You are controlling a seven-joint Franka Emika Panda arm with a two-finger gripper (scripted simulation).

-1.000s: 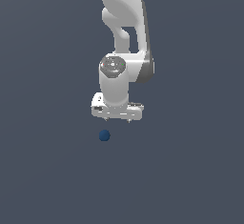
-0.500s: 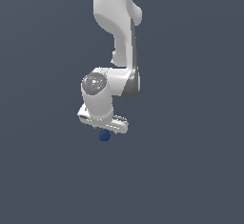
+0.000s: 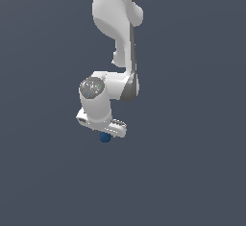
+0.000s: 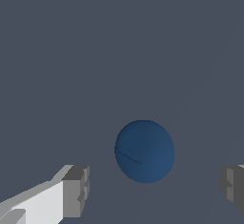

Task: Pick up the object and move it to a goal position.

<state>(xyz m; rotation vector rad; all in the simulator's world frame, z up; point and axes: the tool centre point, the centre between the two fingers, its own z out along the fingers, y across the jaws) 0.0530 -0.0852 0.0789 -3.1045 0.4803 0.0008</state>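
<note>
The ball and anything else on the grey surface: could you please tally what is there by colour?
Dark blue: 1, the ball, between the open fingers of the gripper.
Total: 1 thing on the grey surface.

In the exterior view we see our white arm [image 3: 117,23] descend from the top centre of the frame, bend at a grey-capped joint [image 3: 92,87] left of centre, and end in the gripper [image 3: 103,132] just below the middle, tilted down toward the right. In the wrist view our two grey fingertips [image 4: 76,191] sit at the lower left and lower right, spread wide apart.
</note>
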